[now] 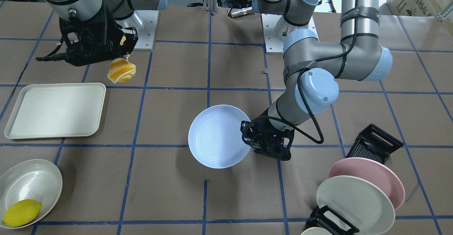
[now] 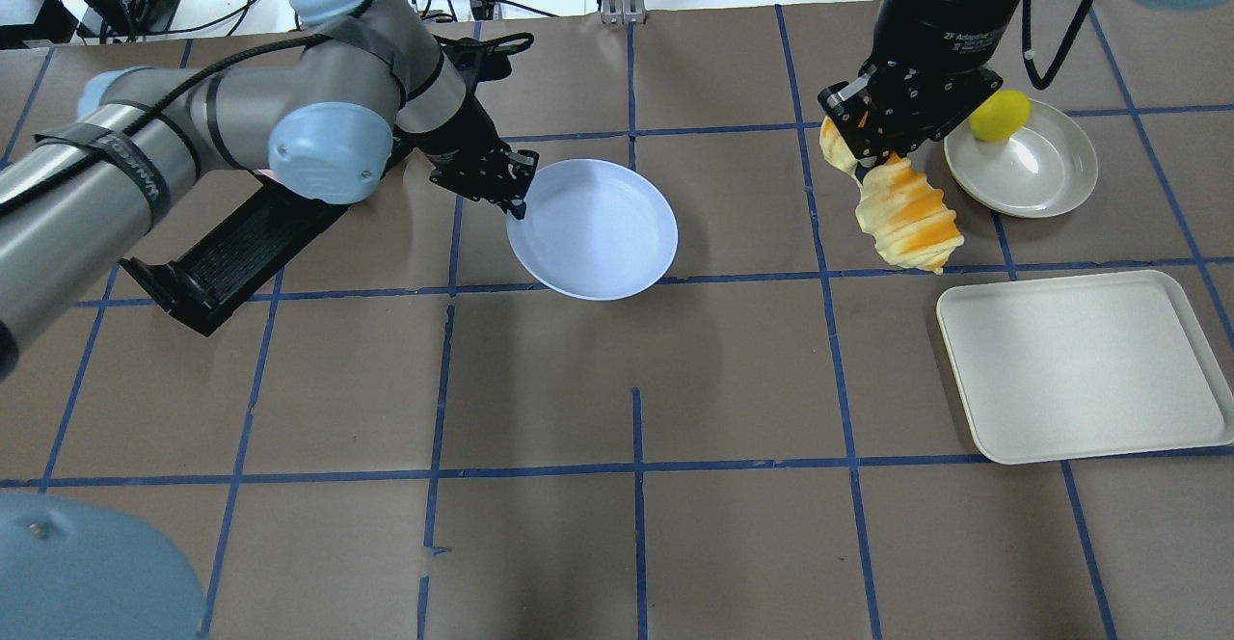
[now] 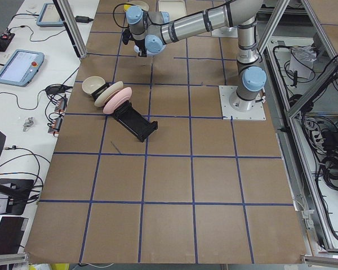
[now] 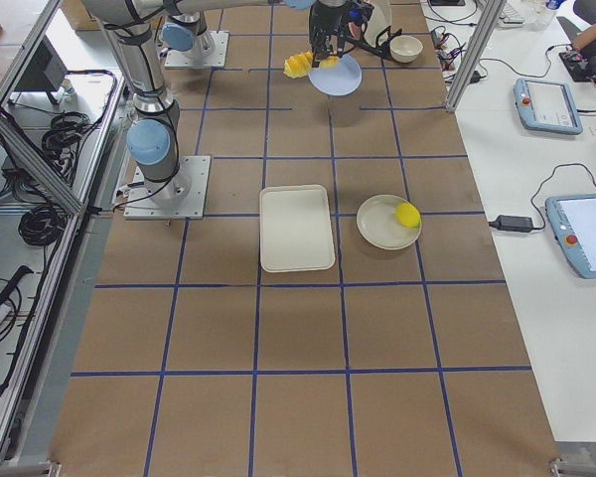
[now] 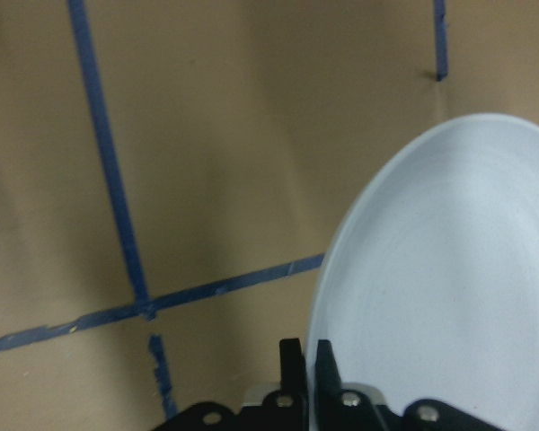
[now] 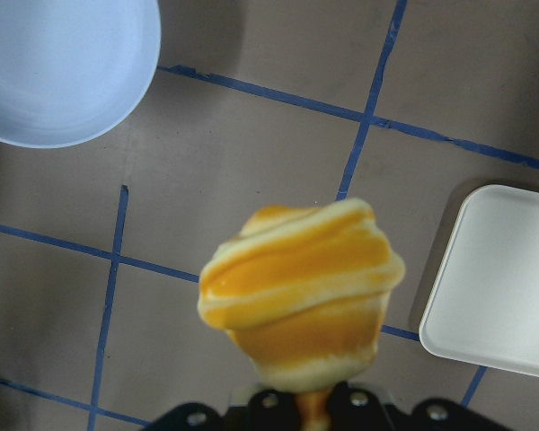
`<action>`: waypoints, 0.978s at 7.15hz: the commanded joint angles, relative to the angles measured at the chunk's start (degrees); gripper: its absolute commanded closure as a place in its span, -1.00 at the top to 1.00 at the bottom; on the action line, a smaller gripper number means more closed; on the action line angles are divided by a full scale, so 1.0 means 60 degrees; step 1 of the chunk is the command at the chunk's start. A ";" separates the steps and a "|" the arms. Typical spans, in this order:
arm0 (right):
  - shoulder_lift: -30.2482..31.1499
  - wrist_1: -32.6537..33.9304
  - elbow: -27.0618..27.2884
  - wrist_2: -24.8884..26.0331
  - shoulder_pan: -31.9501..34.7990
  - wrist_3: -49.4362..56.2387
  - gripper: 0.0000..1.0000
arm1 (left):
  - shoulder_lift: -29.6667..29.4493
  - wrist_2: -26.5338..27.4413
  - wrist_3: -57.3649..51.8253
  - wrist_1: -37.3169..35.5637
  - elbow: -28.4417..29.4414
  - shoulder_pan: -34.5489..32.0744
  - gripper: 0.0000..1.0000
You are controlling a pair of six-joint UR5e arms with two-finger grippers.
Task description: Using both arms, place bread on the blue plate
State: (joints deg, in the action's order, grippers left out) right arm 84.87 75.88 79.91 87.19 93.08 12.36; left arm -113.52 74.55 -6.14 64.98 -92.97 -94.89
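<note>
The bread (image 2: 906,216), a single orange-and-cream striped loaf, hangs in the air from the right gripper (image 2: 868,150), whose two fingers are pinched onto its upper end. There is one blue plate (image 2: 598,230) as well, near the middle of the table (image 2: 636,544) and well apart from the loaf. The left gripper (image 2: 518,199) has its fingers squeezed together on the plate's rim, on the edge nearest the rack. That makes two arms, each with one item. Between loaf and plate lies a stretch of brown table crossed by a blue tape line.

Over on the loaf's side there is one cream tray (image 2: 1080,370) lying flat, and one pale bowl (image 2: 1032,173) with one yellow lemon (image 2: 998,115) at its edge. The bowl sits just beside the right gripper in the overhead view. Beside the left arm stands one black rack (image 1: 375,143). It holds one pink plate (image 1: 378,175), one cream-white plate (image 1: 354,206) and one small cream bowl (image 3: 93,84), all on edge.
</note>
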 commanded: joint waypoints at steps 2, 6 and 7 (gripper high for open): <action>-0.0795 0.1074 0.0011 -0.0059 0.0000 -0.0024 -0.78 | -0.0869 -0.0164 0.0173 -0.1088 -0.0164 -0.0385 -0.61; -0.2960 0.4188 -0.0047 -0.0396 0.1209 -0.0460 -0.78 | -0.0493 0.0025 0.0393 -0.1558 -0.0017 -0.0284 0.99; -0.3678 0.5215 -0.0048 -0.0309 0.1694 -0.1291 -0.77 | 0.0105 0.0229 0.0393 -0.0687 -0.0032 0.0181 0.99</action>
State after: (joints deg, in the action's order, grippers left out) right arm 68.39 99.01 79.72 84.95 99.16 9.39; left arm -116.36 74.81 -3.84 56.89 -93.15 -96.30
